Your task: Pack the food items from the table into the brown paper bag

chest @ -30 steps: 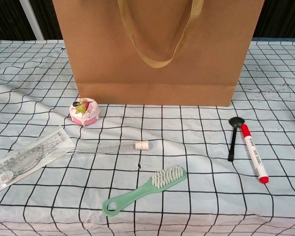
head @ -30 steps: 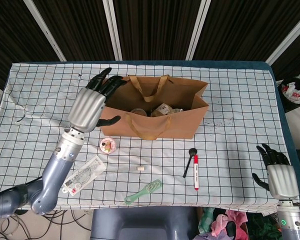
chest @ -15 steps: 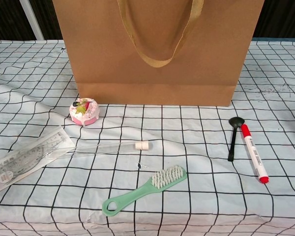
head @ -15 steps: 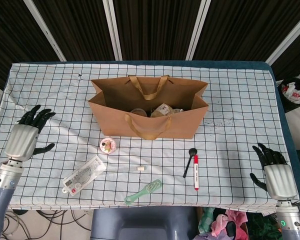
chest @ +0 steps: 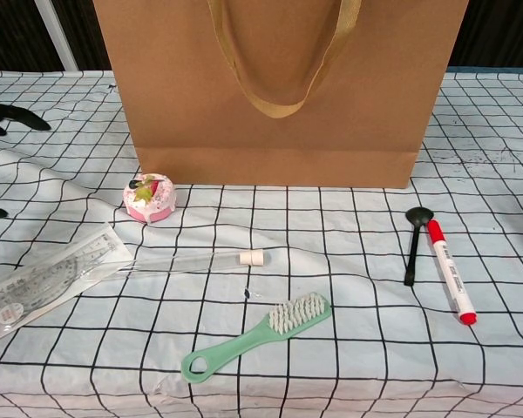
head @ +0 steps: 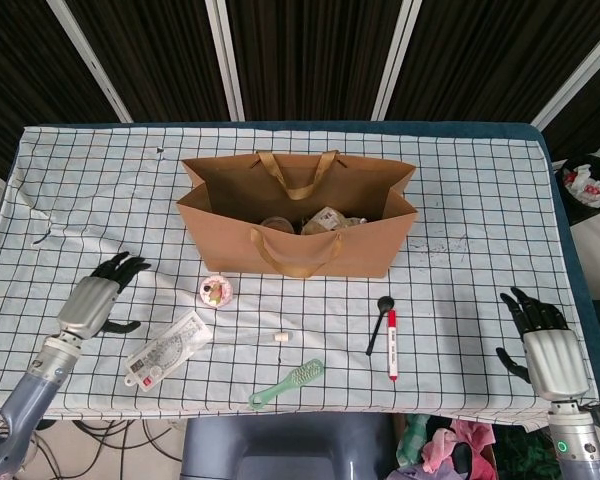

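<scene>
Several wrapped food items (head: 325, 220) already lie inside the brown paper bag (head: 370, 250), which stands open toward the far middle of the table (head: 480, 180). One small pink cake (head: 216, 291) sits on the cloth just in front of the bag's left corner and looks like the last food left to pack. A ruler packet (head: 166, 347), brush (head: 287, 384), spoon (head: 377, 322) and marker (head: 392, 344) lie nearer the front edge and are not food. Both hands are empty, fingers spread: left hand (head: 95, 300) near the left edge, right hand (head: 548, 345) at the front right corner.
</scene>
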Robot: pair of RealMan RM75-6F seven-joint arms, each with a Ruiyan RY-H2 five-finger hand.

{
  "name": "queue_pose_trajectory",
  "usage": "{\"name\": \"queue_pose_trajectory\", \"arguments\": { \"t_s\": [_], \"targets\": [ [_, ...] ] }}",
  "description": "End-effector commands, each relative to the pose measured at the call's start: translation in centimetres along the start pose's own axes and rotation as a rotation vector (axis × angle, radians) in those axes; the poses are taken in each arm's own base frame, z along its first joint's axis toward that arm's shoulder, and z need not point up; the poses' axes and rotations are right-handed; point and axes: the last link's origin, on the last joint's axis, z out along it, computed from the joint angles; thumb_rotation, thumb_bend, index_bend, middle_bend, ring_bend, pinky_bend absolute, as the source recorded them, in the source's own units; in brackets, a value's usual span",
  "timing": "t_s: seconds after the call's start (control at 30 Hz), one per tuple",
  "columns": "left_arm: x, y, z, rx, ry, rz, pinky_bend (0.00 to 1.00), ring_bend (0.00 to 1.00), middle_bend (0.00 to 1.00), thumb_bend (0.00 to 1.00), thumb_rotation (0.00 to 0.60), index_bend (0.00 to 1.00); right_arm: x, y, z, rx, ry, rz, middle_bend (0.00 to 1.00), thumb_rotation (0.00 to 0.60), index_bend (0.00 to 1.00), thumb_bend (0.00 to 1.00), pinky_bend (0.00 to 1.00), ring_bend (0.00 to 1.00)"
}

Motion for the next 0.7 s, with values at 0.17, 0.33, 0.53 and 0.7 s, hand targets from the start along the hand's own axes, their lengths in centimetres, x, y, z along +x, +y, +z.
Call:
{"name": "queue_pose_trajectory", "arguments": {
  "t_s": [0.17, 0.33, 0.53, 0.7],
  "targets": [
    [-2.0, 3.3, 3.5, -0.064, -0.030, 0.034, 0.16, 0.02, 0.13, 0.07, 0.600, 0.15, 0.3, 0.6, -0.1, -0.015, 0.004, -0.001, 0.12, 0.600, 0.14, 0.16, 0.22, 0.18],
    [-2.5, 5.3, 4.9, -0.109, -0.028, 0.021, 0.18, 0.05, 0.16, 0.09, 0.600, 0.18, 0.5, 0.6, -0.1, -0.016, 0.013, 0.004, 0.12, 0.600, 0.14, 0.16, 0.22, 0.18],
    [-2.7, 7.1, 5.7, -0.151, -0.032, 0.015, 0.23, 0.11, 0.19, 0.11, 0.600, 0.22, 0.5, 0.7, 0.0, -0.024, 0.015, 0.002, 0.12, 0.600, 0.14, 0.17, 0.22, 0.18],
    [-3.0, 7.8, 6.3, -0.157, -0.032, 0.029, 0.23, 0.11, 0.21, 0.12, 0.600, 0.22, 0.5, 0.7, 0.0, -0.027, 0.013, 0.001, 0.12, 0.600, 0.14, 0.17, 0.22, 0.18]
  ]
}}
